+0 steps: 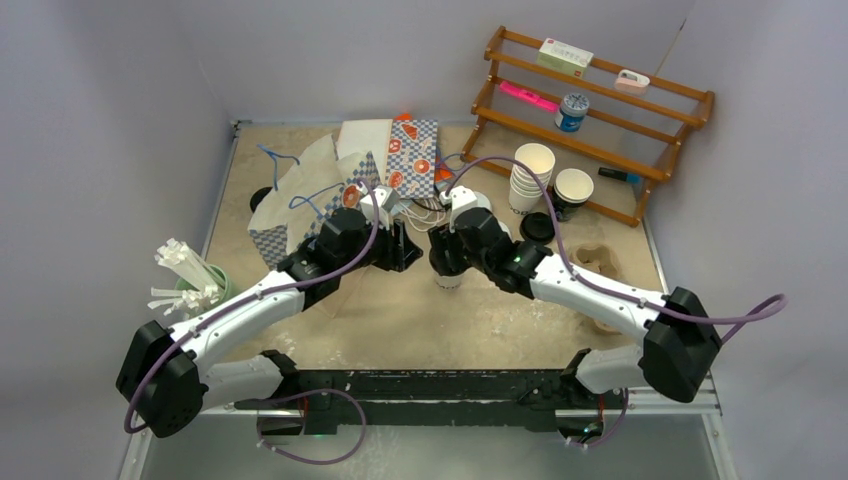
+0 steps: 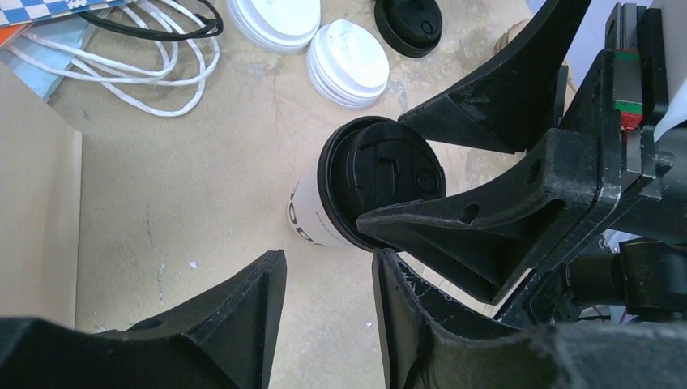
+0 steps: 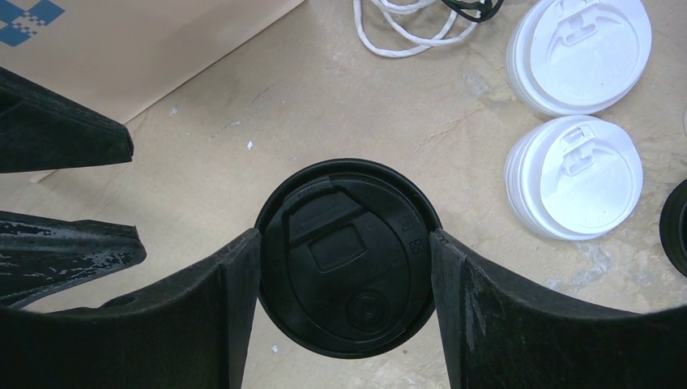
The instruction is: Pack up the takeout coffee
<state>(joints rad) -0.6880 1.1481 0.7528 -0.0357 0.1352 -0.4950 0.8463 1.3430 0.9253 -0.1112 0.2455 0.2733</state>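
Coffee cup (image 3: 348,255) is standing mid-worktop (image 3: 364,105), near the white lids (image 3: 573,177). Your right fingers (image 3: 202,324) are clamping its black lid from both sides. Left fingers (image 2: 227,316) are hanging slightly apart just left of it, holding nothing.

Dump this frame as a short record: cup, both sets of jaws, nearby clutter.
cup: takeout coffee cup, black sip lid on
cup height: on or just above the table, cannot tell which
right gripper: jaws closed on the lid rim from both sides
left gripper: jaws open, empty, beside the cup
white lids: two stacks, beyond the cup, apart from it
loose black lid: flat on the table by the white stacks
patterned paper bags: at the back of the table, no cup visible inside
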